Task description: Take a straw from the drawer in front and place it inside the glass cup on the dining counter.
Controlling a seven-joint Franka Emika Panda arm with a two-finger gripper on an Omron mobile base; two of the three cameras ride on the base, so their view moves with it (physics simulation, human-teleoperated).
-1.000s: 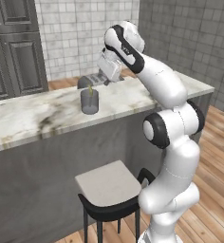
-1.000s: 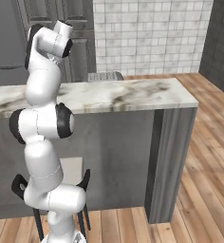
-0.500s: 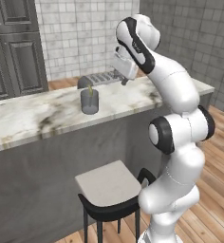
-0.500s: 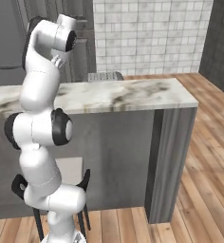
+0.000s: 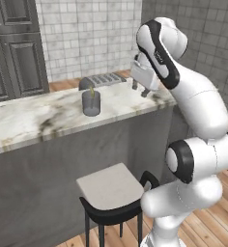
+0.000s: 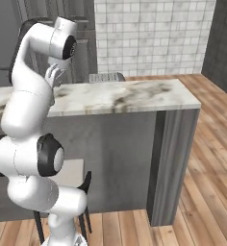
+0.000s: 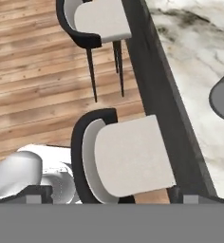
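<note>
Straw [image 5: 92,90] upright in glass cup [image 5: 91,103] on dining counter [image 5: 34,116], tool [image 5: 139,89] wide open, empty, off to its right

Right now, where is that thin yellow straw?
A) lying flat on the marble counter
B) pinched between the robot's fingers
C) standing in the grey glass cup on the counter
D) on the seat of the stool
C: the straw pokes up out of the glass cup, which stands on the dining counter, while the gripper hangs open and empty off to the side.

Tiled wall [image 5: 87,34], wooden floor [image 6: 207,158], stools [image 7: 128,161].
</note>
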